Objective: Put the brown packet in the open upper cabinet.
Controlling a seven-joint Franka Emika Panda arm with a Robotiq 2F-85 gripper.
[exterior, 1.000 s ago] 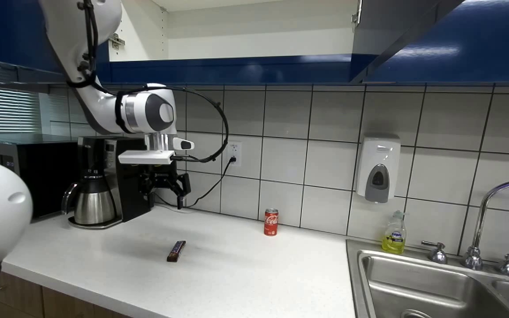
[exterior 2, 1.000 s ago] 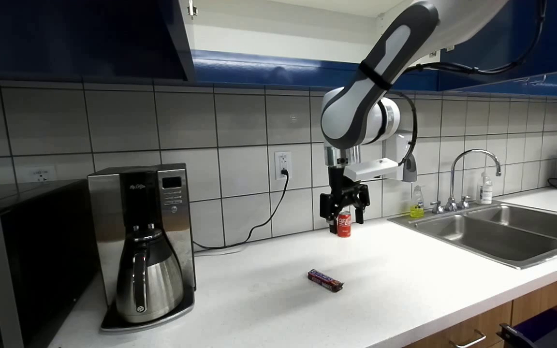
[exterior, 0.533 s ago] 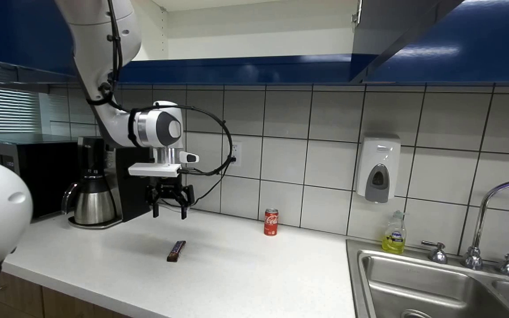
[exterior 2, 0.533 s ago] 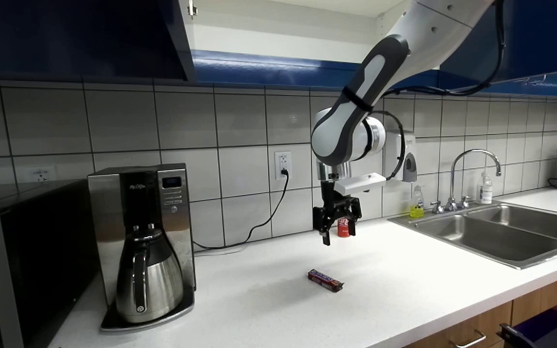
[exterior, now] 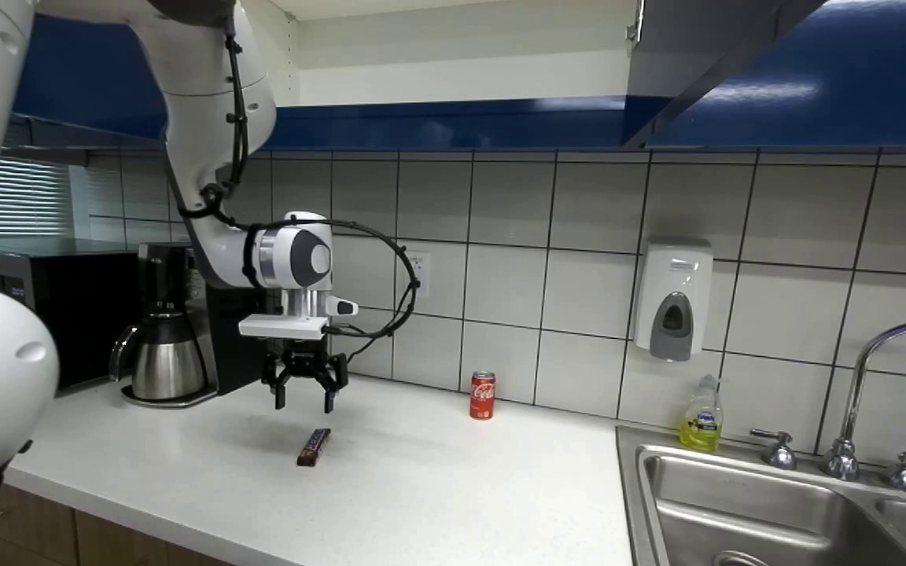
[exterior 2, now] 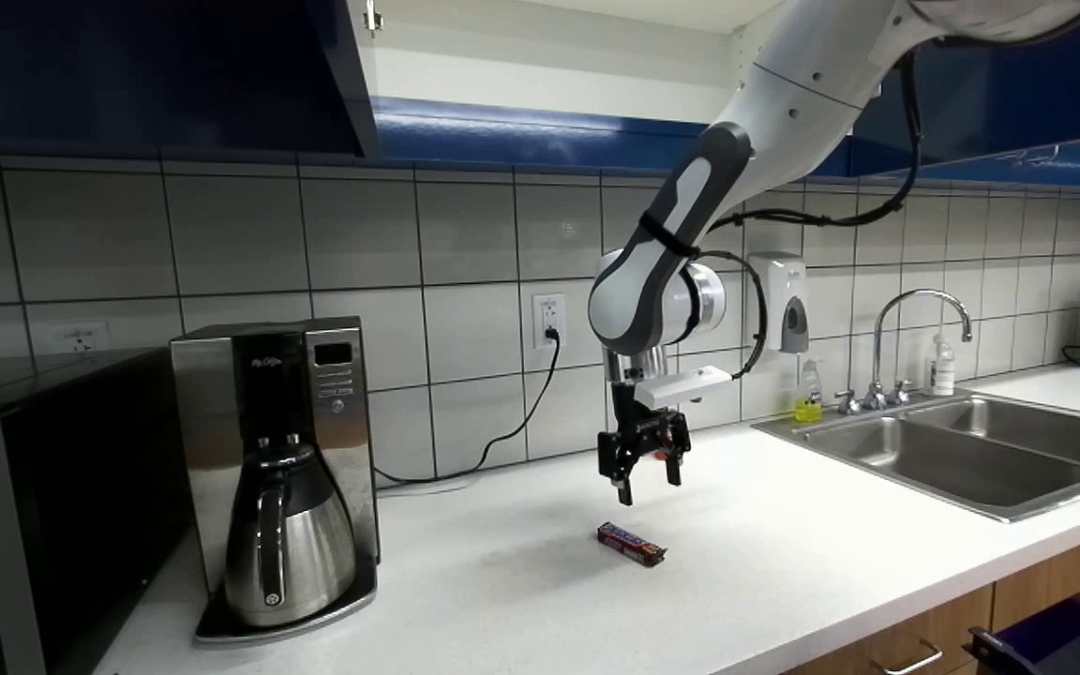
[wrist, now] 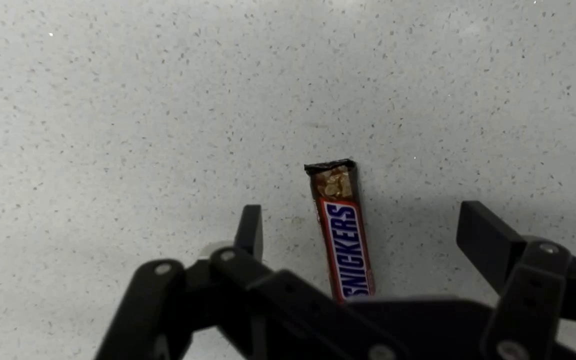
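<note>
Cabinet (exterior: 453, 124) cropped, packet (wrist: 342, 235) — wrist view — end hidden by gripper (wrist: 361, 220)

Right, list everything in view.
brown packet: 1, brown, on white counter
open upper cabinet: 1, blue and white, on wall
can: 1, red, on counter
coffee maker: 1, black and silver, on counter
microwave: 1, black, on counter
soap dispenser: 1, white, on wall
outlets: at least 2, white, on wall
sink: 1, silver, in counter
faucet: 1, silver, behind sink
bottles: 2, yellow and white, behind sink
wooden fronts: several, brown, under counter
arm: 1, white, over counter
fingers: 2, black, above counter
</note>
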